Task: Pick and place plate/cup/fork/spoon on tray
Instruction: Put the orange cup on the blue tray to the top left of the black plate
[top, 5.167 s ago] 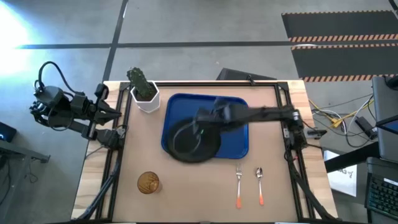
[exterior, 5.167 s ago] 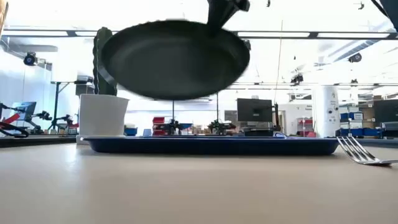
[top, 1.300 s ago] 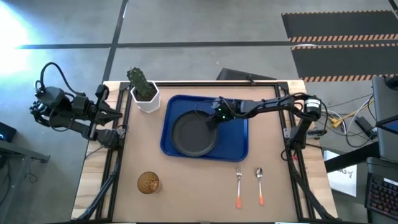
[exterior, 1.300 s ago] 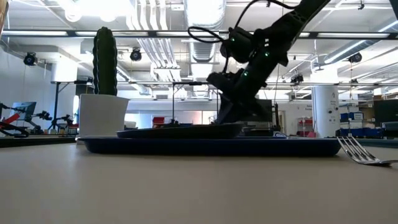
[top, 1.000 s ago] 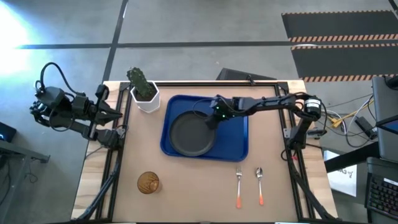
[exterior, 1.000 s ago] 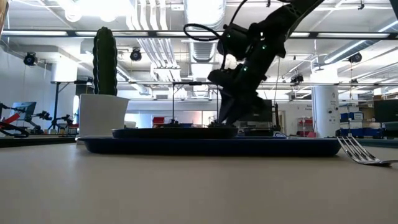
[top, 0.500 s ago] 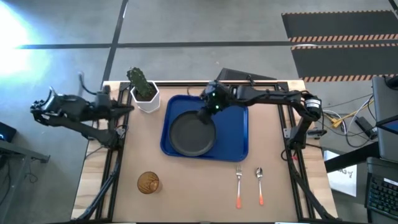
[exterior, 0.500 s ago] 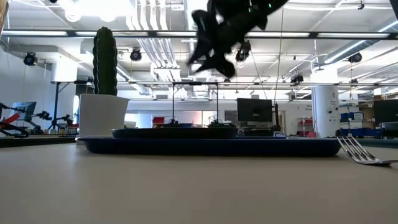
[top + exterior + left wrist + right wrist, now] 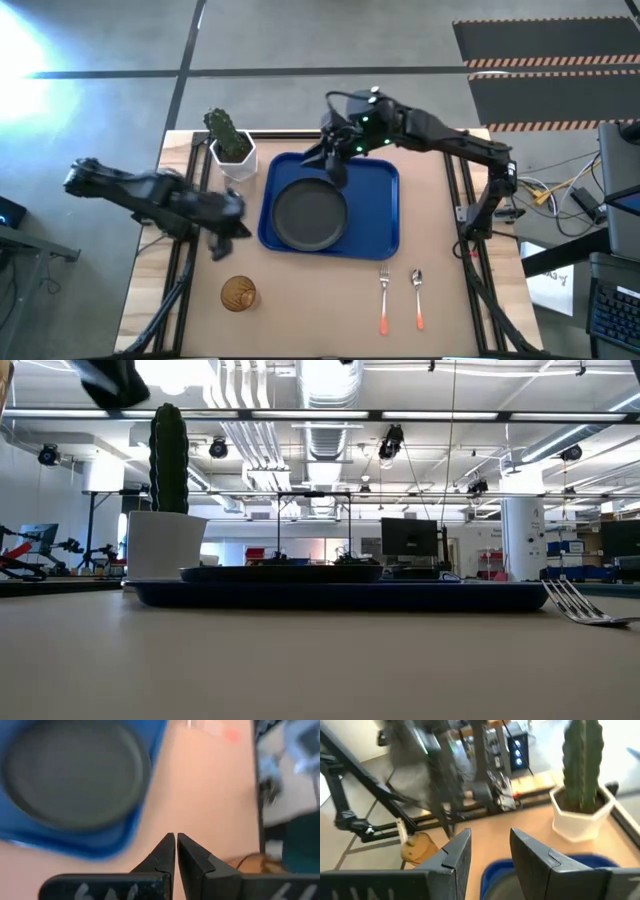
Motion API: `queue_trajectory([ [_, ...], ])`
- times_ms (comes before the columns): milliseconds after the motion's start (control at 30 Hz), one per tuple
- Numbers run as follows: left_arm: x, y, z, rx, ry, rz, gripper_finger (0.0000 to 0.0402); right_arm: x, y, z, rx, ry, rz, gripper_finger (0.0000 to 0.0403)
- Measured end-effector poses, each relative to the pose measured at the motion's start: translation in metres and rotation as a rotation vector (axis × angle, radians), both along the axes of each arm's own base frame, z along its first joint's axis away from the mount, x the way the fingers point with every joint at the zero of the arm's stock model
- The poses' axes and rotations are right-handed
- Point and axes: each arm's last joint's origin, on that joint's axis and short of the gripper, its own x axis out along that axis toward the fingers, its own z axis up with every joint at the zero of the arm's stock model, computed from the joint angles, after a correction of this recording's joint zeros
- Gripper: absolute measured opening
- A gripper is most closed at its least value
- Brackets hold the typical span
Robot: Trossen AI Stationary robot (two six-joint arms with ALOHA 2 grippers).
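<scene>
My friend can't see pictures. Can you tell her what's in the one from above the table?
A dark plate sits on a blue tray. The right pincer hangs open over its far rim, and the shut left pincer reaches in above an amber cup. A fork and spoon wait nearby.

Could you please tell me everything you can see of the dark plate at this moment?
The plate is round, dark grey-black and matte, with a raised rim and a flat, empty centre. It lies flat, right side up, on the blue tray, toward the tray's left side. Nothing grips it: the right pincer hangs open near the tray's far edge, and the left pincer is shut, off the tray's left edge.
</scene>
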Motion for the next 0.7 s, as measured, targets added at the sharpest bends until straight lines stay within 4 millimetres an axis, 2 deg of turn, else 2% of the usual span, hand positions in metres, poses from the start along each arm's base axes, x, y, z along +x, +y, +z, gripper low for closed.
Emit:
queue_trajectory([
  [67, 0.009, -0.005, -0.014, -0.051, 0.099, -0.019, 0.0002, -0.007, 0.005, 0.015, -0.021, -0.016, 0.016, 0.0123],
  [233, 0.021, -0.011, -0.029, -0.098, 0.259, -0.056, 0.0002, -0.026, 0.012, 0.039, -0.059, -0.022, 0.031, 0.0123],
  [367, 0.028, -0.013, -0.020, -0.131, 0.260, -0.020, 0.0002, -0.035, 0.014, 0.046, -0.068, 0.008, 0.038, 0.0123],
  [500, 0.033, -0.015, -0.003, -0.164, 0.216, -0.010, 0.0004, -0.041, 0.015, 0.044, -0.077, 0.063, 0.050, 0.0123],
  [600, 0.033, -0.015, 0.009, -0.175, 0.178, -0.013, 0.0024, -0.043, 0.015, 0.042, -0.085, 0.089, 0.059, 0.0123],
  [700, 0.034, -0.015, 0.017, -0.198, 0.159, 0.009, 0.0060, -0.043, 0.015, 0.041, -0.092, 0.096, 0.064, 0.0123],
])
